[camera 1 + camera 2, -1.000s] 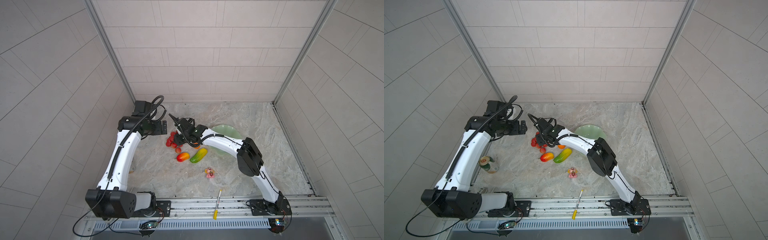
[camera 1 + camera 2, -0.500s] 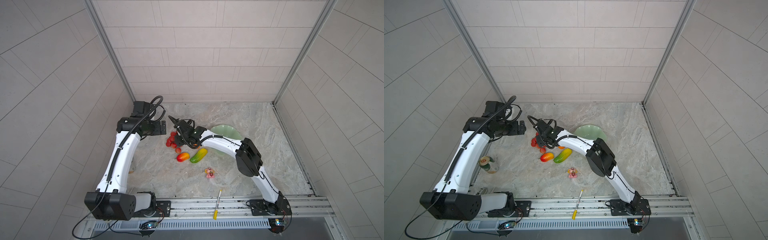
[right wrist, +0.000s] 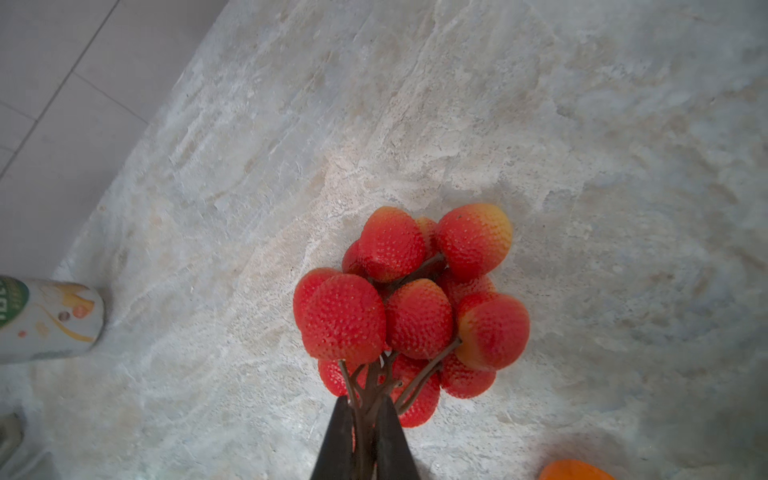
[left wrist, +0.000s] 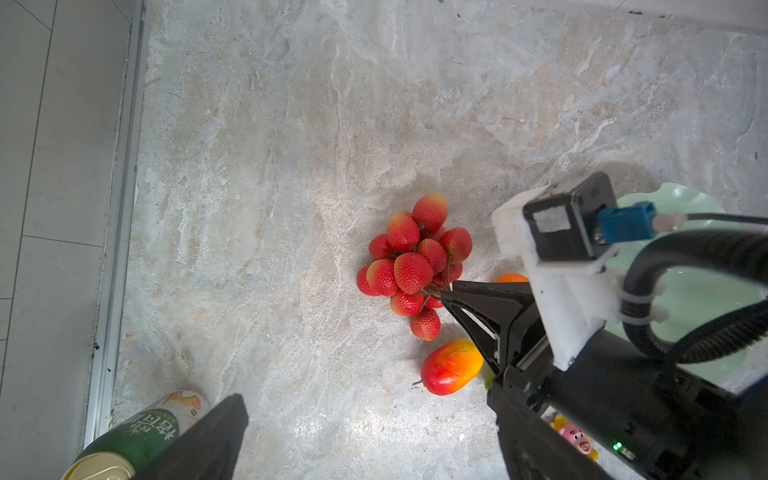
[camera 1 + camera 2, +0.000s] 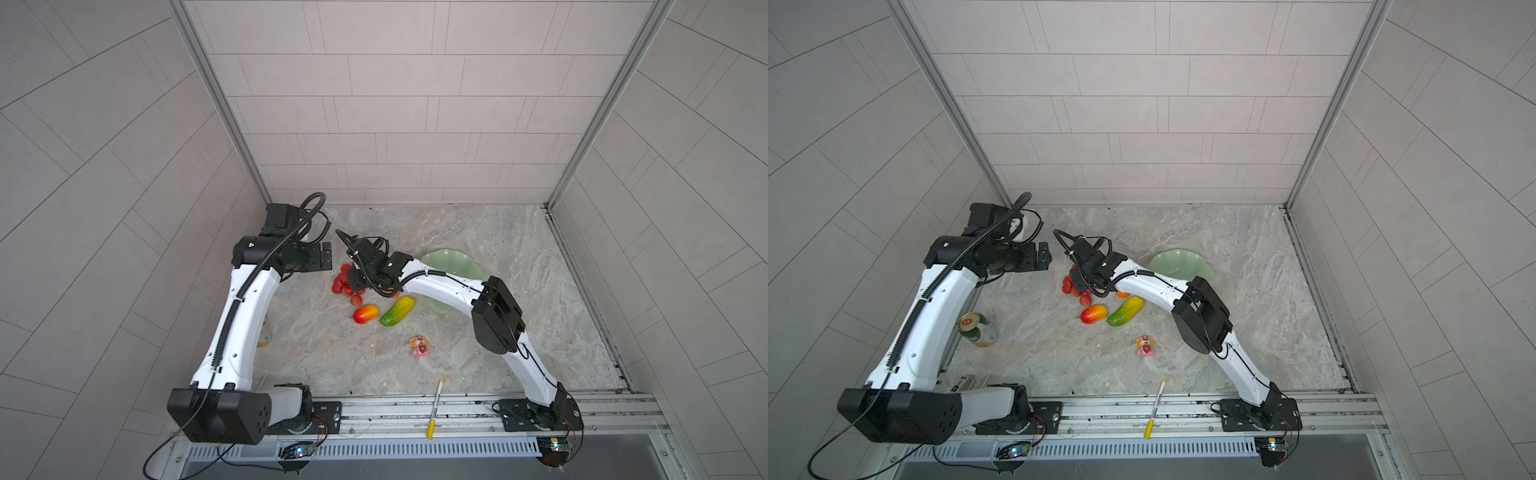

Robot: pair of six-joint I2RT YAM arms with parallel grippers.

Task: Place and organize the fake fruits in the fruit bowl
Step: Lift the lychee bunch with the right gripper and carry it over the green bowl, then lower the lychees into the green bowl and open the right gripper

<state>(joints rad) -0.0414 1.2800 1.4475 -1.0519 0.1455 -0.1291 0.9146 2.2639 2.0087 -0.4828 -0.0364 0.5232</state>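
Now that the right claw (image 3: 365, 419) has closed, the right wrist view shows it clamped on the stem (image 3: 368, 390) of the lychee bunch (image 3: 411, 316). In both top views the bunch lies on the worktop (image 5: 1246, 257), apart from the bowl (image 5: 1179, 264); lifting seems next.

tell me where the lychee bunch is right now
In both top views the red lychee bunch sits on the table left of centre, just behind the mango, with its stem pinched in the right gripper.
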